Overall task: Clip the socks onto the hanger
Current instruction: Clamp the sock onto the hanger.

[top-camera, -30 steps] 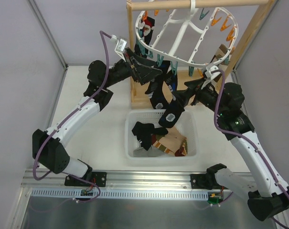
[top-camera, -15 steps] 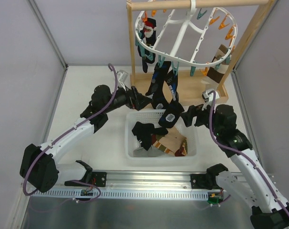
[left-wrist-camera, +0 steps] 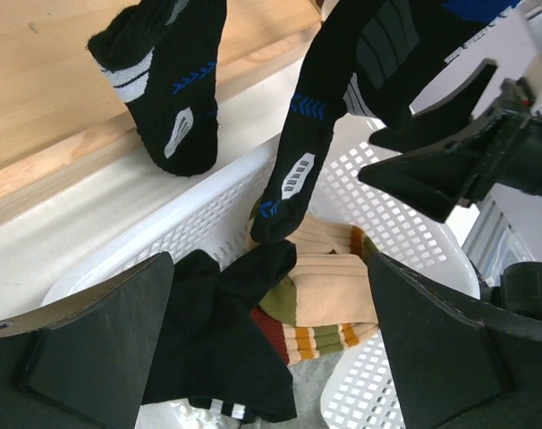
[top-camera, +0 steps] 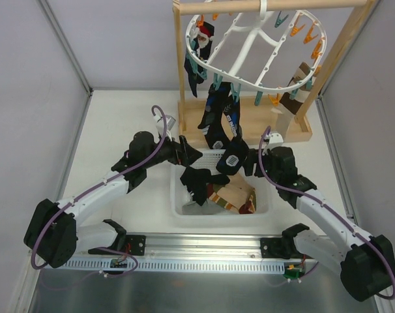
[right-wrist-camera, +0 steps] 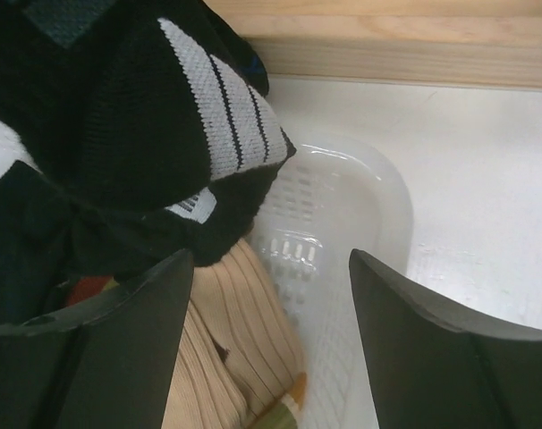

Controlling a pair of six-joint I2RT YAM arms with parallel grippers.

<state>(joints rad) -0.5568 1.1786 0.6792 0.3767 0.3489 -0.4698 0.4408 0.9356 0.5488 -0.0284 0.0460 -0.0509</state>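
Item: white oval hanger (top-camera: 249,42) is hanging from wooden stand frame (top-camera: 214,6), black socks (top-camera: 218,120) dangling clipped; striped socks (top-camera: 233,194) are lying in mesh basket (top-camera: 218,212). Left pincer (top-camera: 192,154) and right pincer (top-camera: 249,163) are hovering at basket, both gaping, gripping nothing.

L gripper (top-camera: 188,154) & R gripper (top-camera: 249,163) are pointing inward twd each other, low, elbows bent, jaws spreading wide, gripping nothing.
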